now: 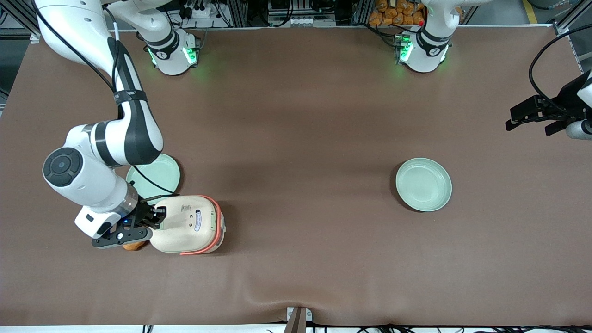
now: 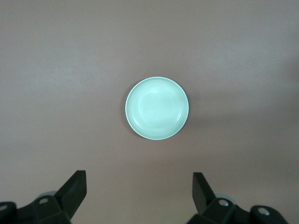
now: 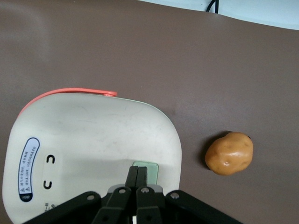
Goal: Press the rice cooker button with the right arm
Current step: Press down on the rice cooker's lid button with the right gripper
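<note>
While pressed together, gripper (image 3: 138,175) jaws touch rice cooker (image 3: 93,149) button (image 3: 145,170), lid down.

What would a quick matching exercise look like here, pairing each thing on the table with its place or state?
Things:
1. small cream-white rice cooker with coral-orange handle band
2. black two-finger gripper of the right arm
3. orange-brown potato-like lump
4. round pale-green plate partly under the right arm

Places or states:
A. lying on the brown table beside the cooker
B. shut, fingertips at the pale green button on the cooker's lid
C. farther from the front camera than the cooker
D. lid closed, printed marks on top

Pairs: 1-D, 2-B, 3-A, 4-C
</note>
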`<state>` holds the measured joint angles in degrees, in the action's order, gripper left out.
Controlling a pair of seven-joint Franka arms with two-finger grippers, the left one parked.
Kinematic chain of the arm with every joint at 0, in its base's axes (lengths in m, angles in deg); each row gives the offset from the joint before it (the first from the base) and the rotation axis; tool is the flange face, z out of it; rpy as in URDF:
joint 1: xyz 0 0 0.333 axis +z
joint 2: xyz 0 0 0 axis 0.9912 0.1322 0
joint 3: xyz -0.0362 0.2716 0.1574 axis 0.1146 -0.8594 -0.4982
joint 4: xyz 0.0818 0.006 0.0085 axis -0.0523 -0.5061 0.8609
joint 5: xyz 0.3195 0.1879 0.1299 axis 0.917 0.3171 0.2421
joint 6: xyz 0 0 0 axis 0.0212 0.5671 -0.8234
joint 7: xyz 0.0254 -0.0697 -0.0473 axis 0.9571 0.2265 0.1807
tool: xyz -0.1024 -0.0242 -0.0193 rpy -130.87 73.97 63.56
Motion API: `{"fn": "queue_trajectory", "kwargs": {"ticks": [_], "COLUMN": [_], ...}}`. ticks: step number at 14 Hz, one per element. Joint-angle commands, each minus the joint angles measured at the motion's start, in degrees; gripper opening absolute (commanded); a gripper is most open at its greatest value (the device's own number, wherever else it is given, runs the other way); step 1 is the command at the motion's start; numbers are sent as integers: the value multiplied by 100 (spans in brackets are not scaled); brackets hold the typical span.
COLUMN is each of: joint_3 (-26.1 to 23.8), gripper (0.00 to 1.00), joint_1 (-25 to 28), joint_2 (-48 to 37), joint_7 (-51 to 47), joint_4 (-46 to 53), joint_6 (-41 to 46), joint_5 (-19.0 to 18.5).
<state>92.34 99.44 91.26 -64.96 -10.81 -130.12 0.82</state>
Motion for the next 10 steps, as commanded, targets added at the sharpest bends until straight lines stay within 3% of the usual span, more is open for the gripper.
{"fn": "queue_trajectory", "kwargs": {"ticks": [1,10], "joint_3": [-11,-2], "gripper": [0,0], "joint_1": [-60,-87], "joint_2": [50,68], "joint_7": [104,96], "joint_4": [5,-136], "joint_6": [-93,-58], "joint_5": [-46,-46]}}
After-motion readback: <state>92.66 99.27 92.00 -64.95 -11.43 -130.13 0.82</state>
